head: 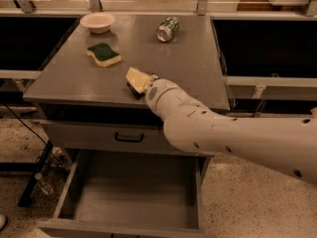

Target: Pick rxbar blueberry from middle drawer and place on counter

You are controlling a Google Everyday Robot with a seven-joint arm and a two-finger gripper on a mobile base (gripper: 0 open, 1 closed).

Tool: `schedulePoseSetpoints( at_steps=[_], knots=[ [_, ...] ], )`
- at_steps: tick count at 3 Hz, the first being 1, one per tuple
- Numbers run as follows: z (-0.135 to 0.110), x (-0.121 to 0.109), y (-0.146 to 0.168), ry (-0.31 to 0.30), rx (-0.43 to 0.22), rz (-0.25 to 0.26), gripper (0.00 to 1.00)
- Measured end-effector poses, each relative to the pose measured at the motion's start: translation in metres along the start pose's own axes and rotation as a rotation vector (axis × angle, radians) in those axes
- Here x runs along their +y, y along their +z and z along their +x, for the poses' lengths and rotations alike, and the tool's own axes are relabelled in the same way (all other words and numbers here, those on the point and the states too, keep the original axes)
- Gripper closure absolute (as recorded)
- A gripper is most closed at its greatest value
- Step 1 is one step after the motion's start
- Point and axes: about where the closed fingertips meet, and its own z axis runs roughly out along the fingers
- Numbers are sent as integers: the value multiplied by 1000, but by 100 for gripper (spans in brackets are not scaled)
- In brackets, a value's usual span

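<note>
Hanging over the counter [190,58], the gripper [136,79] partly hides one rxbar blueberry [132,89]; grasp unclear.

A pale bowl [97,22] sits far left on the table [190,66], a green-topped sponge [104,54] just nearer, and a tipped can [168,29] to their right; the hand [139,81] is near the table's near edge, right of the sponge
</note>
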Motion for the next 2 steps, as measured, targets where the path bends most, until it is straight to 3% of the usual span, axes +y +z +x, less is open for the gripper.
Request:
schedulePoseSetpoints(
  at_steps=[2],
  knots=[
    [0,0,0,0,0,0,0]
  ],
)
